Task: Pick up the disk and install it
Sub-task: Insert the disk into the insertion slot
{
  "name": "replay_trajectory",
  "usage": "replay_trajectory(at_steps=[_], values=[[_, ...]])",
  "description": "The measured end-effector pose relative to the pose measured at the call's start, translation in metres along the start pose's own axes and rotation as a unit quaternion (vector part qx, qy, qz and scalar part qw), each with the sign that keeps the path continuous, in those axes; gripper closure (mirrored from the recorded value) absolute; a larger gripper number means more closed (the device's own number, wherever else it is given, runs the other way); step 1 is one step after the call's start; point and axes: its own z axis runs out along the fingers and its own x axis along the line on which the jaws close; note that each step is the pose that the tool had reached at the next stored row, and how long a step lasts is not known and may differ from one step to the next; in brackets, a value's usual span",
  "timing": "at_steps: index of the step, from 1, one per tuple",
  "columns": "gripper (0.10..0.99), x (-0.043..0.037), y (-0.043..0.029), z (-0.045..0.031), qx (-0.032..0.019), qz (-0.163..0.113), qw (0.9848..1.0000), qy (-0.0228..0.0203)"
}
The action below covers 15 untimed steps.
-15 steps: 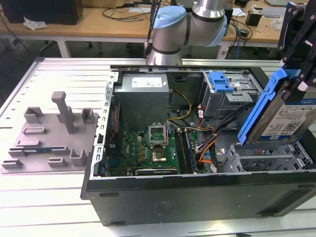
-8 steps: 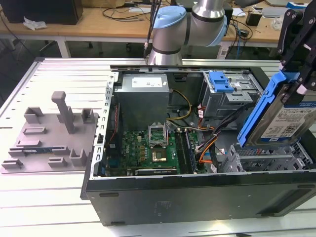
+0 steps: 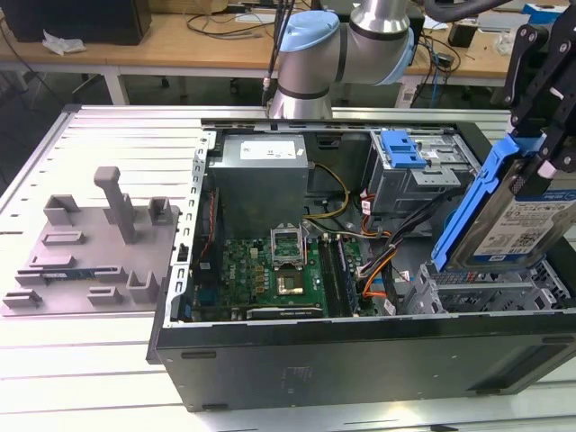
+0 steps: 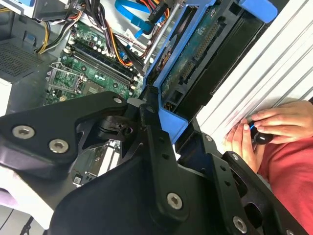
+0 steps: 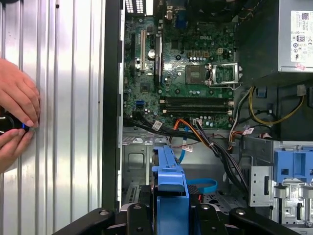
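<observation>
Open PC case (image 3: 270, 378) lies on its side on a slatted metal table (image 3: 108, 135), w/ a grey moulded fixture (image 3: 90, 243) just beside it on the exterior view's left. Inside, a big grey PSU box (image 3: 261, 175) sits at the far side. A green motherboard (image 3: 270, 274) w/ an open CPU socket (image 3: 286, 243) lies nearer the camera. A silver metal cage (image 3: 423, 175) w/ a bright-blue latch (image 3: 400, 148) stands toward the exterior view's right. A bundle of black & orange cables (image 3: 382, 261) runs btwn the board and the silver drive bay (image 3: 490, 288) at the case's near corner on the exterior view's right, crowding the bay's inner side. A person's hands (image 5: 17, 105) rest on the table slats just outside the case wall, fingers round a small dark object (image 5: 7, 122). A red garment (image 4: 288, 181) shows in the second wrist view.

The arm (image 3: 342, 40) reaches over the far side of the case. Its black gripper (image 3: 543, 148) is closed onto the disk (image 3: 517, 216). The fingers (image 4: 156, 142) pinch the blue carrier bracket (image 5: 171, 191) from both sides, jaws only as far apart as the bracket is wide. Disk hangs on edge, tilted, over the drive bay. Its label side faces the camera in the exterior view, and its circuit-board side shows in the second wrist view. Its lower edge is at the bay's top rails, but whether they touch can't be told.
</observation>
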Motion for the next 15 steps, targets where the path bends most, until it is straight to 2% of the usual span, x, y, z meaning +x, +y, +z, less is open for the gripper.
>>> replay_trajectory(at_steps=[15], values=[[0.722,0.0004,-0.0011,0.0083,0.0000,-0.001,1.0000,0.0000]])
